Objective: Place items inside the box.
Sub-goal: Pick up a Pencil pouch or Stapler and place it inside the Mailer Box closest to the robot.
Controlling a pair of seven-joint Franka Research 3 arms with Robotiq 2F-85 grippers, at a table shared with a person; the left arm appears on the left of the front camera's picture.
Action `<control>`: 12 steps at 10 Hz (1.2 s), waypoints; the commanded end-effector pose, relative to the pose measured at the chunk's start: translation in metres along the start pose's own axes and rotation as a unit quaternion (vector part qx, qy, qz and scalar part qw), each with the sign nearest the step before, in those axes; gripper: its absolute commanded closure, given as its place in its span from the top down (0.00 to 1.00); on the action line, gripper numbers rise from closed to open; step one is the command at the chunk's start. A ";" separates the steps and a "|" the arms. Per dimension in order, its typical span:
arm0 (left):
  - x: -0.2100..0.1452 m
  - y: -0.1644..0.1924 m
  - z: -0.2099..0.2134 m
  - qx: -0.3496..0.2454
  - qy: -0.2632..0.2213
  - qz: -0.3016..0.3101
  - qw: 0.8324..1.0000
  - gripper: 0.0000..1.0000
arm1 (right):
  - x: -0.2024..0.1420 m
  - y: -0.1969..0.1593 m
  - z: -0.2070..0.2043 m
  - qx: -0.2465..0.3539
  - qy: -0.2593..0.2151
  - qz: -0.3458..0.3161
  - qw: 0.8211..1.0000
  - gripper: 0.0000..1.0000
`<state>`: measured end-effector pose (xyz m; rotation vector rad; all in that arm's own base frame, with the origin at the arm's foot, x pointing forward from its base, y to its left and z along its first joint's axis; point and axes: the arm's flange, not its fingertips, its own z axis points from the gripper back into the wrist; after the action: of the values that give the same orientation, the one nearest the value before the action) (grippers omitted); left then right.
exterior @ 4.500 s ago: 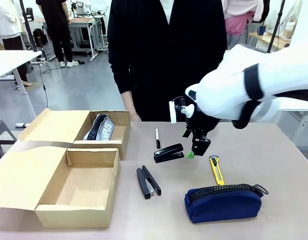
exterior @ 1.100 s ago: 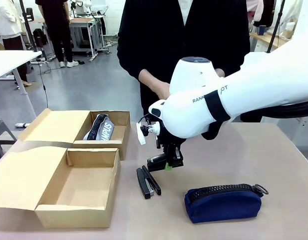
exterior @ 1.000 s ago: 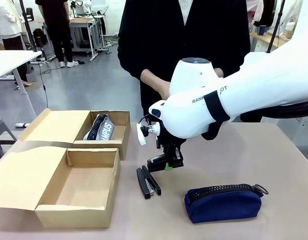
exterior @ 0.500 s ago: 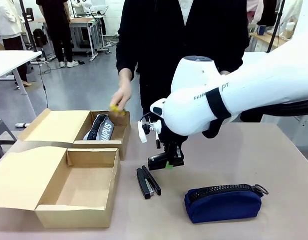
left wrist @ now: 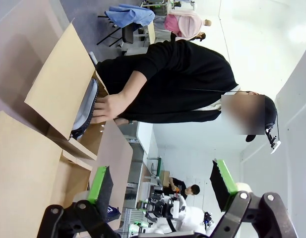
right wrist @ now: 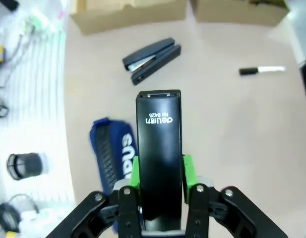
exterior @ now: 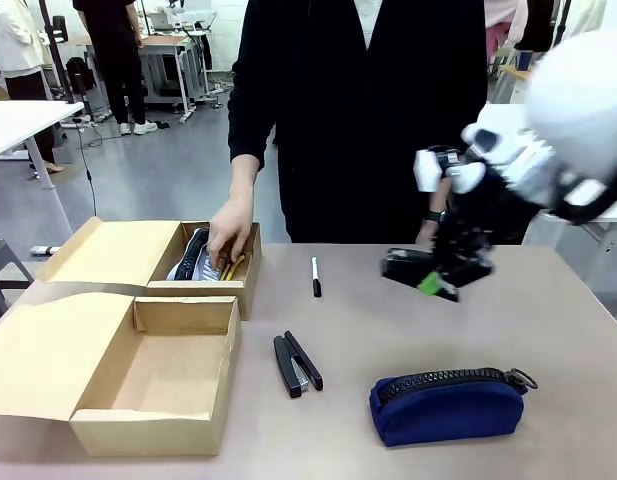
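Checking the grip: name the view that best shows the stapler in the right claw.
The right wrist view: the stapler sits lengthwise in the right claw, its print readable. The front view has it small and blurred, lifted above the table. The left wrist view faces the person and a box.

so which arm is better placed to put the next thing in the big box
Right. The right tool is shut on a stapler held in the air, ready to carry to the box. The left tool is open and empty.

The box is matt tan cardboard, the pouch navy cloth, the stapler smooth, seemingly plastic.
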<state>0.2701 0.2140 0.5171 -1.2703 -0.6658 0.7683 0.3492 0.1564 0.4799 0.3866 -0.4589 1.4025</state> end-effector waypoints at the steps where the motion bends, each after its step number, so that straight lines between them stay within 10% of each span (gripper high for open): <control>1: -0.001 0.001 -0.001 -0.009 0.000 -0.008 1.000 1.00 | 0.011 0.054 -0.001 -0.015 -0.091 -0.019 0.996 0.37; 4: -0.001 0.001 -0.001 -0.009 0.000 -0.008 1.000 1.00 | 0.062 0.105 -0.038 -0.005 -0.115 -0.138 0.984 0.37; 10: -0.001 0.001 -0.001 -0.009 0.000 -0.008 1.000 1.00 | 0.072 0.090 -0.020 0.021 -0.101 -0.116 0.988 0.37; 12: -0.001 0.001 -0.001 -0.009 0.000 -0.008 1.000 1.00 | 0.113 0.059 -0.036 0.048 -0.191 -0.260 0.945 0.37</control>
<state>0.2705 0.2140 0.5168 -1.2697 -0.6647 0.7680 0.2927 0.2417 0.5025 0.7103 -0.5348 1.0025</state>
